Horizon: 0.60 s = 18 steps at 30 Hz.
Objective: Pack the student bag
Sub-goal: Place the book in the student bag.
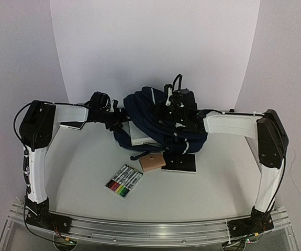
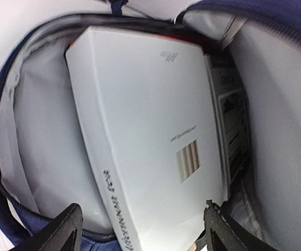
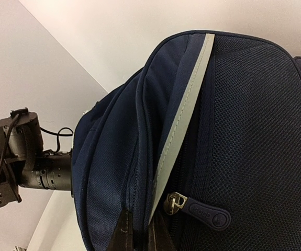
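The navy student bag (image 1: pixel 184 137) lies at the back middle of the table, its mouth facing left. My left gripper (image 1: pixel 114 118) is at the mouth, open. In the left wrist view its fingers (image 2: pixel 65 231) stand wide apart on either side of the near end of a white book (image 2: pixel 140 125) that lies inside on the grey lining (image 2: pixel 35 141). A second printed book (image 2: pixel 232 120) sits beside it. My right gripper (image 1: pixel 174 112) is on top of the bag, shut on a fold of its fabric (image 3: pixel 140 172) by the white stripe (image 3: pixel 184 115) and a zip pull (image 3: pixel 205 212).
On the table in front of the bag lie a pack of markers (image 1: pixel 124 181), a small tan block (image 1: pixel 152 161) and a black notebook (image 1: pixel 180 163). Another flat item (image 1: pixel 73 125) lies under the left arm. The left arm shows in the right wrist view (image 3: pixel 19 167).
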Available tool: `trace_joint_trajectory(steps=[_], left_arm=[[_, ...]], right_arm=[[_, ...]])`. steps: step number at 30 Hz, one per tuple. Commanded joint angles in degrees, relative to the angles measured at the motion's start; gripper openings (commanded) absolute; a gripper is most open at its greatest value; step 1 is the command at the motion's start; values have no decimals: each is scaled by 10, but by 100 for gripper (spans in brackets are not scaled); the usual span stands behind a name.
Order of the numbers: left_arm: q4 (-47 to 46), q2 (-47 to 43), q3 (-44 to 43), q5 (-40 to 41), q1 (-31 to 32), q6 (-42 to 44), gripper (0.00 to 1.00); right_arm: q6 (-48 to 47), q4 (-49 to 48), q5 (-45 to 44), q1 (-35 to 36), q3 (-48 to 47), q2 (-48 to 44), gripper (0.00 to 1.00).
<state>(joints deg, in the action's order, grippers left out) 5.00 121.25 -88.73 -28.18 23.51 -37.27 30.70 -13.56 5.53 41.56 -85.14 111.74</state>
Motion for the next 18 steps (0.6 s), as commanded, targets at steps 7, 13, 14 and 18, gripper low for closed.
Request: trace_joint_trajectory(steps=[7,13,14,18], left_arm=[[-38,20,13,-68,7,-41,50],[-85,51,-8,-94,22,-75,42],[-97,56,-11,-100,24,-84,42],[-138,81,-33,-110,33,-117,36]], right_arm=[[-3,-87,17,5,-18,-51,0],[-2,-87,22,5,-21,-45,0],[-1,-87,24,5,-22,-43,0],[5,-87,35,5,-28,-33,0]])
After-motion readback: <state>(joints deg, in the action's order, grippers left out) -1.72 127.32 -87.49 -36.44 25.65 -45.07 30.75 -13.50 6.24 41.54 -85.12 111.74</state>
